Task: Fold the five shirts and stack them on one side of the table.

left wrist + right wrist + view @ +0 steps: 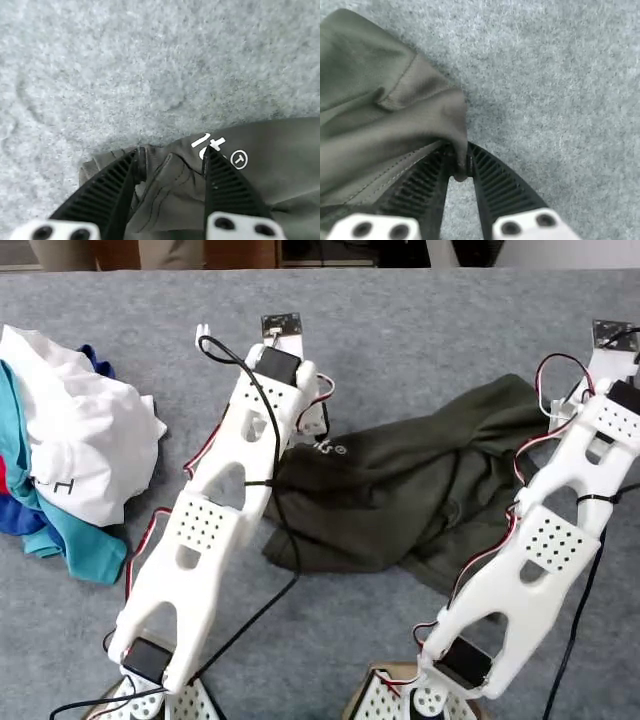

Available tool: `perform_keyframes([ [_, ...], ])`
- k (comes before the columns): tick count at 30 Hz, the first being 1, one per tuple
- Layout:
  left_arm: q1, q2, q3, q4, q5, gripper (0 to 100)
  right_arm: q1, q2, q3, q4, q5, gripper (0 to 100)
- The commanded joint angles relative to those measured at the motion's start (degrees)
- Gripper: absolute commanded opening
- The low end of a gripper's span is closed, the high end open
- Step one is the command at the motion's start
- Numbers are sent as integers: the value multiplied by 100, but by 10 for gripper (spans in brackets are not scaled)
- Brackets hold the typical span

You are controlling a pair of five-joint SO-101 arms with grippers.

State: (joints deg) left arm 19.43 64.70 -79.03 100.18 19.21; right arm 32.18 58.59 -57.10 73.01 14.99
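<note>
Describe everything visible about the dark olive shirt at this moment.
The olive shirt is soft, matte fabric with stitched hems and a small white print. It lies crumpled and unfolded on the grey table, spread from one arm to the other. The right gripper is shut on a fold of its edge. The left gripper stands open astride the opposite, printed edge.

High view: fixed above the near edge, looking down and away over left arm (220,510), right arm (550,540) and counter (400,320). Left wrist view: set just behind left tool (173,150), aimed steeply down, very near the shirt (280,160) at its left edge. Right wrist view: likewise behind right tool (460,150), at its right edge. Shared by all three: shirt and counter.
</note>
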Motion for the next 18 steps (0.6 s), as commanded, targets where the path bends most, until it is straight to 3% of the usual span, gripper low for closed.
perform_keyframes([
  [1,-9,-84,-176,62,44,196,-75,-75,-277,-114,62,2],
  [6,0,-101,158,62,44,187,-75,-75,-286,-114,62,2],
  [11,0,-127,290,62,44,60,-84,-75,-286,-114,62,2],
  [18,0,-127,325,62,70,74,-84,-75,-277,-114,62,2],
])
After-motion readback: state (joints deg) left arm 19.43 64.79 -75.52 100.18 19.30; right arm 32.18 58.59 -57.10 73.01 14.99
